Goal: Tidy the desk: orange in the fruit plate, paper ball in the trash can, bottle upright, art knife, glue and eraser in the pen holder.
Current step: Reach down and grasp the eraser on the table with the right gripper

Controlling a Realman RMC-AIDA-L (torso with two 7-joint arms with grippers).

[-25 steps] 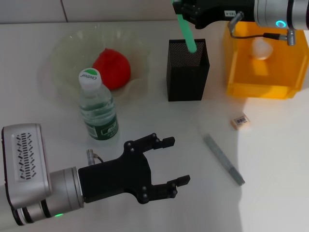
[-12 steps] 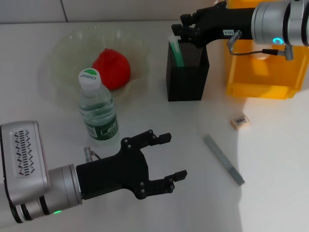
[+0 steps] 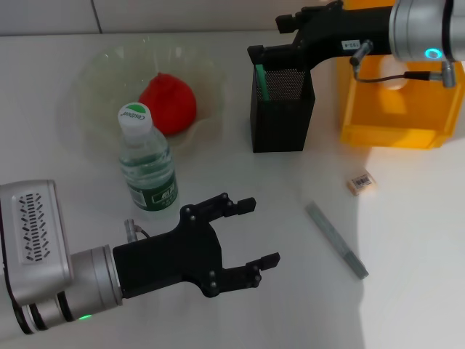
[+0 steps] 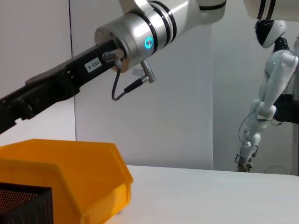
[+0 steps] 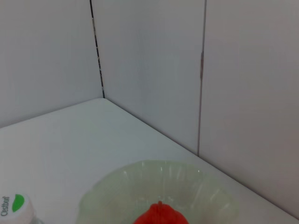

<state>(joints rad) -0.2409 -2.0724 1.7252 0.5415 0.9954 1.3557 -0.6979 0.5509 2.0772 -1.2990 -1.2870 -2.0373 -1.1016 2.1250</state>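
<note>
- The right gripper [image 3: 263, 56] sits at the top middle of the head view, over the black pen holder [image 3: 282, 109]. Its fingers look spread apart.
- A green stick [image 3: 263, 83] stands inside the pen holder.
- The left gripper [image 3: 253, 231] rests at the bottom left, fingers wide apart, holding nothing.

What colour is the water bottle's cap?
White with a green mark, on the clear plastic bottle; head view.

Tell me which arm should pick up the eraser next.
Right. The eraser lies on the right side, the same side as the right arm; the left arm is on the other side.
</note>
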